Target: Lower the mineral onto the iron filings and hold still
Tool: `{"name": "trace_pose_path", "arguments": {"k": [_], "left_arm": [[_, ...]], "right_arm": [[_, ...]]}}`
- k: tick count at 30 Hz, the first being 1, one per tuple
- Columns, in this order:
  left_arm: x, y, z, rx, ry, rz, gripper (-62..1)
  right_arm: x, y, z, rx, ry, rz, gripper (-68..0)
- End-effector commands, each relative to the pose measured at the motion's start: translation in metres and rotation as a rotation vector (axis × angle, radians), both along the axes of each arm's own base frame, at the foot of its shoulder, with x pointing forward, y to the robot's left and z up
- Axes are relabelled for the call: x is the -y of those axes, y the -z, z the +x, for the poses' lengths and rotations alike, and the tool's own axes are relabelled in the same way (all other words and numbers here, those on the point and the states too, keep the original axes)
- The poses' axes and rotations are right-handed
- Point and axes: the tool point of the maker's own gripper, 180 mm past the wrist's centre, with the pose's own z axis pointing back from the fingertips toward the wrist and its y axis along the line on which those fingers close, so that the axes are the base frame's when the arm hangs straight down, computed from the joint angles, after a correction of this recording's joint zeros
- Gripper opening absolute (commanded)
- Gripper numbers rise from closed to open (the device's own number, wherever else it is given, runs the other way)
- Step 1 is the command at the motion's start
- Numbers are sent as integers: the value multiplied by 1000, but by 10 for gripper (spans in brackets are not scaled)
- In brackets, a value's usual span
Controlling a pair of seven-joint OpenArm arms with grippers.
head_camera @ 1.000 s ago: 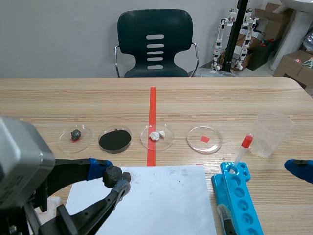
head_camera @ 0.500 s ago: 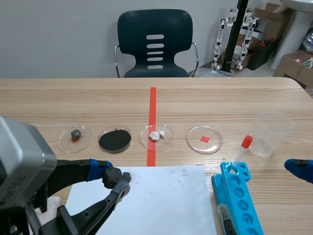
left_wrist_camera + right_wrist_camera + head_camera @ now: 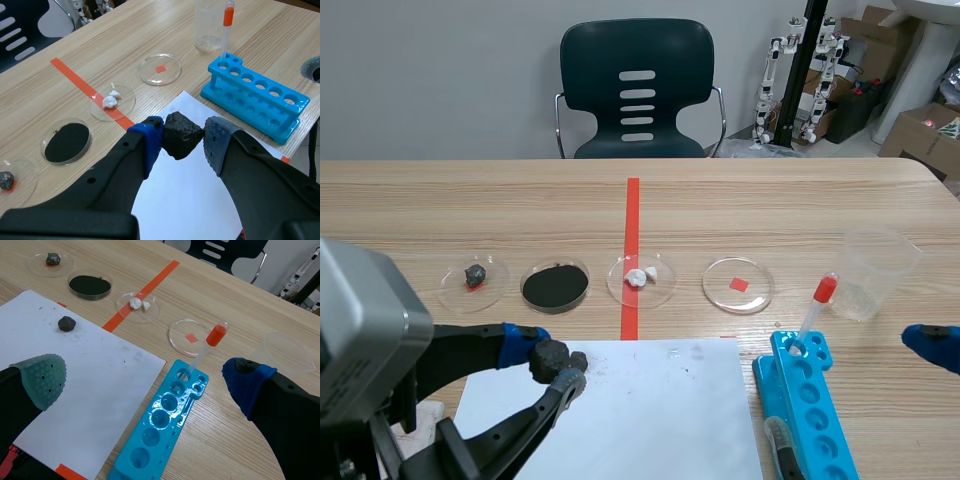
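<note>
Left fingers (image 3: 146, 145): we are clamping the dark mineral (image 3: 182, 135) between both pads, over the far left corner of the white sheet (image 3: 660, 400).
Iron filings (image 3: 555, 287): black, in a clear dish just beyond the sheet toward the far edge of the table (image 3: 770, 210), straight ahead of this arm.
Right fingers (image 3: 42, 377): we are holding them spread and empty, near the right edge.
</note>
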Motion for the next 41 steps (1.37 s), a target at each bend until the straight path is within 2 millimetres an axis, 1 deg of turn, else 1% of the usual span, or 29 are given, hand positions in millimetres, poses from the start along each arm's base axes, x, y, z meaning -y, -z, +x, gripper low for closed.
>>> {"name": "trace_pose_path", "arguments": {"k": [1, 36, 41], "left_arm": [[2, -9, 3, 25, -8, -30, -479], [2, -11, 4, 33, -8, -34, -479], [3, -15, 5, 48, -7, -54, -479]], "right_arm": [[-3, -11, 5, 40, -6, 15, 4], [-3, -11, 5, 40, -6, 15, 4], [-3, -11, 5, 40, -6, 15, 4]]}}
